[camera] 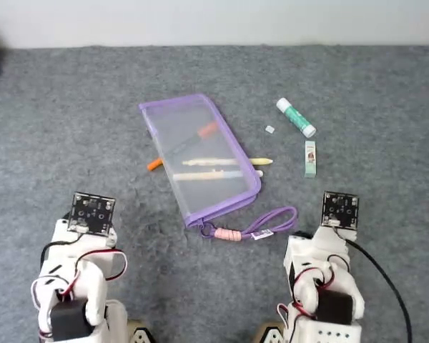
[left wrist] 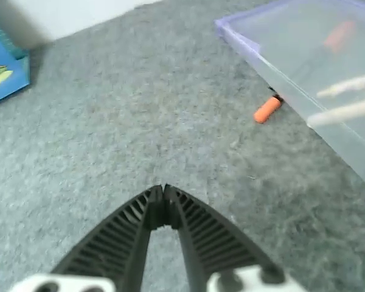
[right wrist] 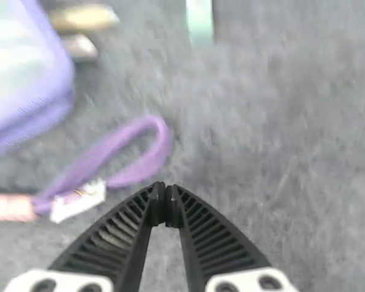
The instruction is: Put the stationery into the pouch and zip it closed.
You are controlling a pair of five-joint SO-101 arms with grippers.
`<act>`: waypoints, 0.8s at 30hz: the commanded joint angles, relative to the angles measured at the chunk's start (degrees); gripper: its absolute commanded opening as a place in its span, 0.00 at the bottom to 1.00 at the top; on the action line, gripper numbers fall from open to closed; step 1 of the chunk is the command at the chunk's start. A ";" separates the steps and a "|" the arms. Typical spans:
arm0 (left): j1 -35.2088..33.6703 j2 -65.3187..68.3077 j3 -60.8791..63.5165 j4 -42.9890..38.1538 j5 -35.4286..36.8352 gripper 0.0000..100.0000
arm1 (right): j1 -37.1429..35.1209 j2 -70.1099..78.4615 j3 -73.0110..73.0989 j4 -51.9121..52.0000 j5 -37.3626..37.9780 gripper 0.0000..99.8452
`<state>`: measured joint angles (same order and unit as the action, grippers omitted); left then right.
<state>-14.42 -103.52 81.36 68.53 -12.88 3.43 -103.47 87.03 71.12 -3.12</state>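
Both my claws are pinched fully together with nothing in them. The left gripper (left wrist: 163, 193) hangs over the bare grey felt table cover (left wrist: 109, 134), and the right gripper (right wrist: 165, 190) sits just short of the purple wrist strap (right wrist: 118, 155). The translucent plastic pouch with purple trim (camera: 200, 161) lies flat and slanted mid-table, ahead of both arms. Through it I see an orange marker (camera: 154, 163) and a pale yellow pencil (camera: 261, 162), their ends poking past its edges (inside or underneath, I cannot tell). Right of the pouch, apart from it, lie a green-and-white glue stick (camera: 296, 118), a small pale green eraser block (camera: 310, 158) and a tiny white scrap (camera: 269, 129).
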 commanded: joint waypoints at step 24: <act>-2.81 19.08 -13.67 1.41 -8.09 0.01 | -27.03 73.98 -39.65 -2.68 37.27 0.04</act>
<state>-15.74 -84.88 70.37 69.67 -14.20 -21.80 -32.88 50.99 70.95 32.48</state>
